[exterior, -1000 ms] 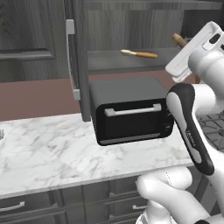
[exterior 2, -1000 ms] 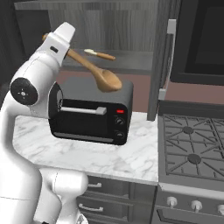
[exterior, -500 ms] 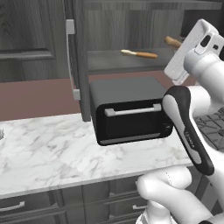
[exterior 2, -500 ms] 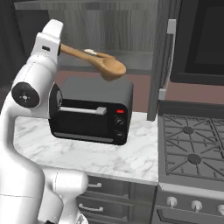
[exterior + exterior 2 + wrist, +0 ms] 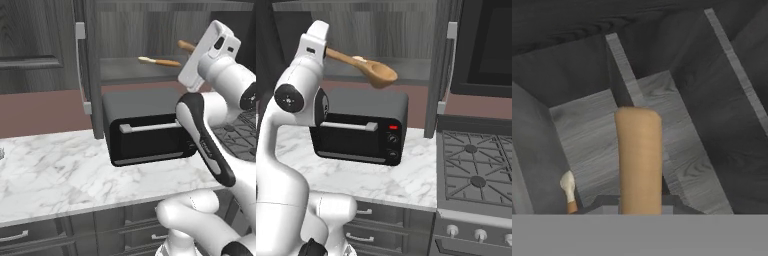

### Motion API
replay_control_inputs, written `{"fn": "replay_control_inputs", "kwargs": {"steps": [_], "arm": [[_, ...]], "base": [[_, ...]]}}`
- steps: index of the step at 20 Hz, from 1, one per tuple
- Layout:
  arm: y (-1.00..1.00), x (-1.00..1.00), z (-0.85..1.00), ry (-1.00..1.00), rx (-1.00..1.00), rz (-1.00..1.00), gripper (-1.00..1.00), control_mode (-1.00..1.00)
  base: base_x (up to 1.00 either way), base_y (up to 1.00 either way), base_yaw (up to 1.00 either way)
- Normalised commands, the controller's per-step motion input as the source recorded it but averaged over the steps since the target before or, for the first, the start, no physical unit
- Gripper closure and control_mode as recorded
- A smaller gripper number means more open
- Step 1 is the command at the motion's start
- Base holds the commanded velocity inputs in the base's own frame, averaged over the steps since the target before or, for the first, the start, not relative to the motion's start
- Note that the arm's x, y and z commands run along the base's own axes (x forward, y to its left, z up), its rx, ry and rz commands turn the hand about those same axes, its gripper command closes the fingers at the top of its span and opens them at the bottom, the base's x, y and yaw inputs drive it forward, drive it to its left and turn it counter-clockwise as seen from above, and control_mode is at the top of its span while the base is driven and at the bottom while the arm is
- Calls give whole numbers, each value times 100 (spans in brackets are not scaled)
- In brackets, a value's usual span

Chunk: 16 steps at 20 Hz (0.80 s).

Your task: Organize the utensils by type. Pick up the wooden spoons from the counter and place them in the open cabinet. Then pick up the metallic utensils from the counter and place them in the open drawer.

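Wooden spoons are half dealt with, by our reading. Left of the gripper [image 5: 326, 50] and beyond it, the pale-bowled spoon [image 5: 159, 62] lies on the inner shelf of the open cabinet [image 5: 125, 67]. The gripper itself is pinching the handle of the mid-brown spoon [image 5: 368, 69], whose broad bowl juts out to its right above the toaster oven [image 5: 363, 125]. We judge the second wooden spoon to be in transit. The next move calls for carrying it forward over the shelf, lowering, then parting the jaws. The metallic utensils and drawer remain for later.
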Motion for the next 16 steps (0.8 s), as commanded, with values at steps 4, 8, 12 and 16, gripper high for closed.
{"fn": "replay_control_inputs", "kwargs": {"steps": [4, 8, 12, 16], "arm": [[4, 47, 0, 7, -2, 0, 100, -100], [0, 40, 0, 9, -6, 0, 100, -100], [0, 49, 0, 8, -8, 4, 100, -100], [0, 54, 0, 18, -6, 7, 100, -100]], "base": [[0, 0, 0], [0, 0, 0], [0, 0, 0], [0, 0, 0]]}}
